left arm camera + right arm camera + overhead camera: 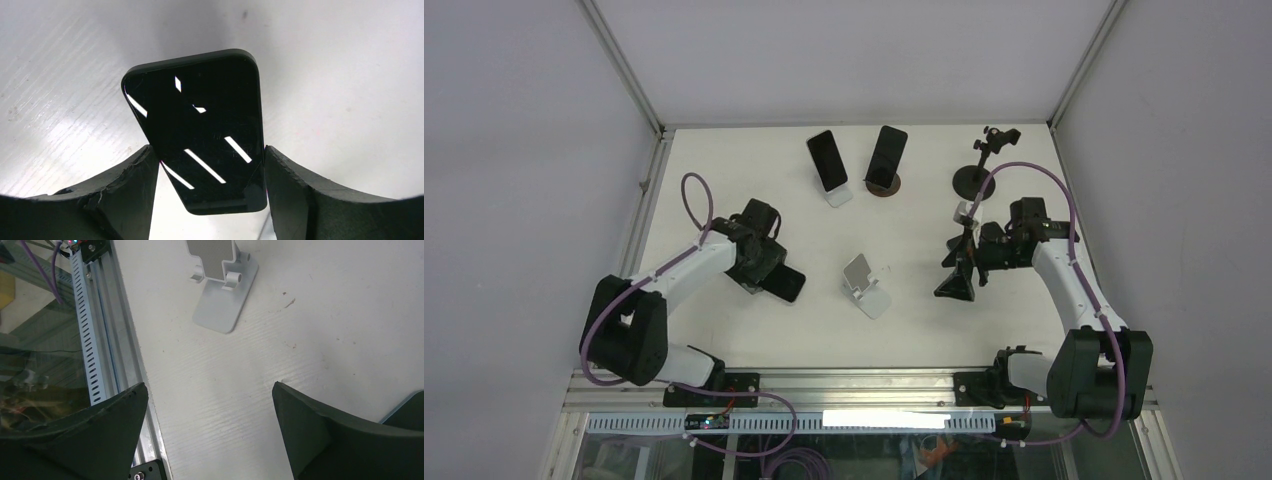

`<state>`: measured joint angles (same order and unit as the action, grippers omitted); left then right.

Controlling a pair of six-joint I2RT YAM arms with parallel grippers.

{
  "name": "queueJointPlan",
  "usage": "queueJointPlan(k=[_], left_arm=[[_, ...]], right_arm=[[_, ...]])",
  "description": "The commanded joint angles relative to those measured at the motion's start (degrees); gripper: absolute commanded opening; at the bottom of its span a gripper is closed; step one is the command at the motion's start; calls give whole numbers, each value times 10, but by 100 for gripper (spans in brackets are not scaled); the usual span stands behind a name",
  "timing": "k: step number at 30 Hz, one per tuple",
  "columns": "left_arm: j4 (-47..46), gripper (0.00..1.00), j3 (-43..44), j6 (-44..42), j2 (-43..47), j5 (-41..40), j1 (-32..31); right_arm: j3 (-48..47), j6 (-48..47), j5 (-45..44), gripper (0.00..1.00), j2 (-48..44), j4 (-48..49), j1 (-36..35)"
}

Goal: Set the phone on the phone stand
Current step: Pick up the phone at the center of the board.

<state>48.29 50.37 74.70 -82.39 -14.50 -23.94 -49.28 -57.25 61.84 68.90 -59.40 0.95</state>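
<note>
Over on the left side of the white tabletop (914, 335), the left gripper (210, 167) grips a slim black glossy phone (200, 130). Its two black fingers (125, 185) press against the phone's long edges. The phone sits squarely between them, its far end sticking out past the fingertips. Whether it rests on the surface or is raised off it, I cannot tell.

Near the centre stands a silver-grey folding phone stand (867, 288), empty, to the right of the held phone and not touching it. At the back, a second black phone (827, 160) leans on a white stand (838, 196), and a third black phone (887, 155) on a dark round-based stand (883, 186). Further right is a black round-based stand with a thin clamp arm (977, 172). With another phone lying by the right gripper, that makes four phones and four stands.

On the right, the right gripper (210, 390) hangs above the table with its jaws spread wide, holding nothing.
</note>
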Motion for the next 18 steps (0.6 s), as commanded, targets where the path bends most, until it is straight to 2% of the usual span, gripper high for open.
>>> queueJointPlan(k=[1, 8, 13, 18], left_arm=[[-65, 35, -13, -58, 64, 27, -2], [-113, 31, -13, -106, 100, 70, -4], [-121, 31, 19, -137, 122, 91, -12], [-121, 31, 55, -144, 153, 91, -29]], right_arm=[[-20, 30, 54, 99, -3, 16, -9], [-25, 106, 80, 99, -6, 72, -62], [-84, 148, 82, 99, 8, 79, -121], [-159, 232, 61, 99, 34, 101, -165]])
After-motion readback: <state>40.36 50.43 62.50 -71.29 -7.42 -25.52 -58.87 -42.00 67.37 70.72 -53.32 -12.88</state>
